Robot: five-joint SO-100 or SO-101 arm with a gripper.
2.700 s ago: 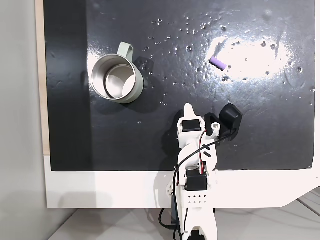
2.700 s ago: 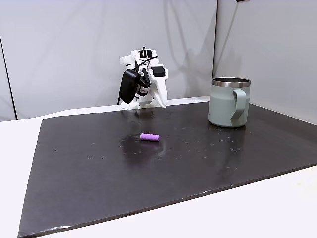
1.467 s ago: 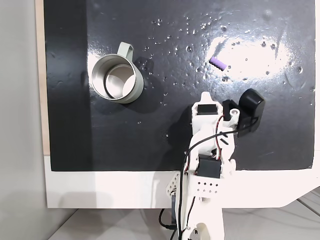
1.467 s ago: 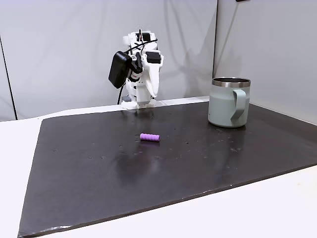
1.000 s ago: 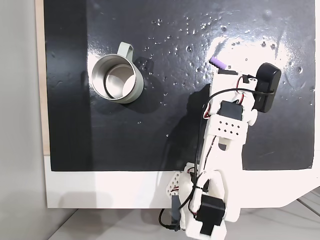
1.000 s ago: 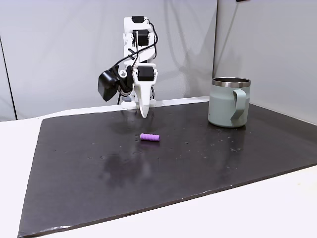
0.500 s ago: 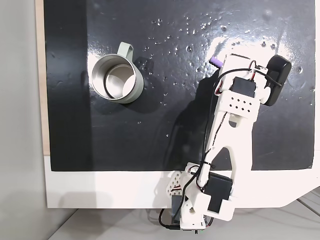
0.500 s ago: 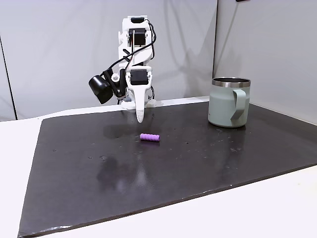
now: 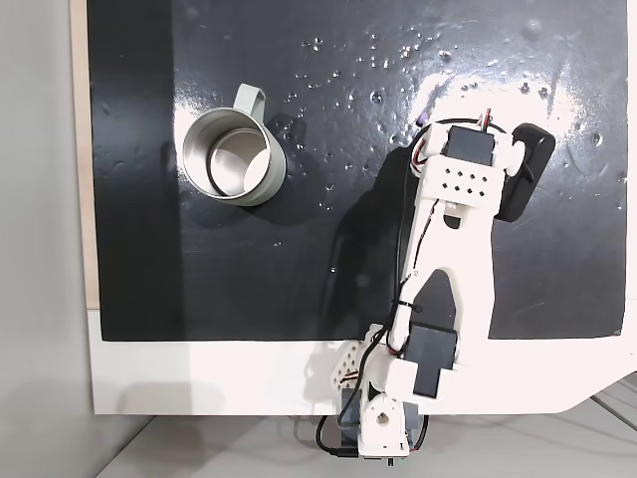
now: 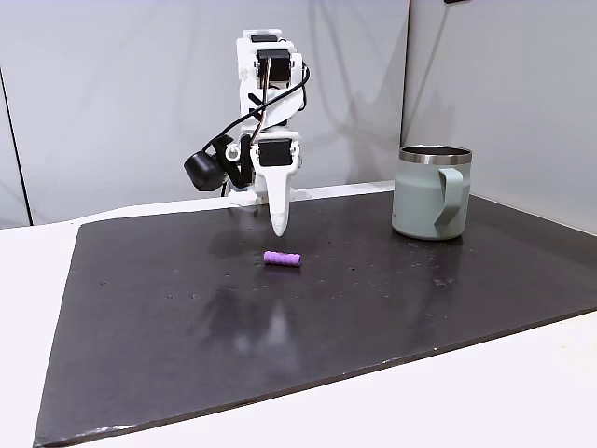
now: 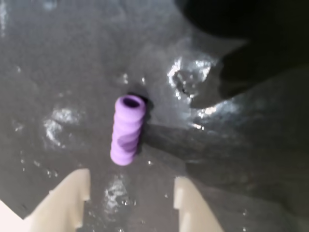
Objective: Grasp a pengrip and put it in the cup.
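Observation:
The pengrip [image 10: 283, 259] is a small light-purple ribbed tube lying on the black mat [image 10: 187, 317], left of the cup in that fixed view. My gripper [image 10: 279, 227] points straight down just above and behind it. In the wrist view the pengrip [image 11: 128, 129] lies on the mat just ahead of my open gripper [image 11: 130, 200], roughly centred on the gap, with nothing between the two pale fingertips [image 11: 67, 198]. The grey-green cup [image 10: 431, 191] stands upright at the right; from above, the cup [image 9: 231, 154] sits well left of my arm [image 9: 453, 249], which covers most of the pengrip.
The black mat [image 9: 249, 279] is glossy with white glare specks and lies on a white table [image 10: 522, 373]. Grey walls stand behind the arm's base [image 9: 383, 423]. The black wrist camera [image 10: 201, 171] juts out to the left of the gripper in the side view.
The arm has reached out from its folded pose over the mat. In the last half second the gripper shifted right in the side view and now hangs over the pengrip.

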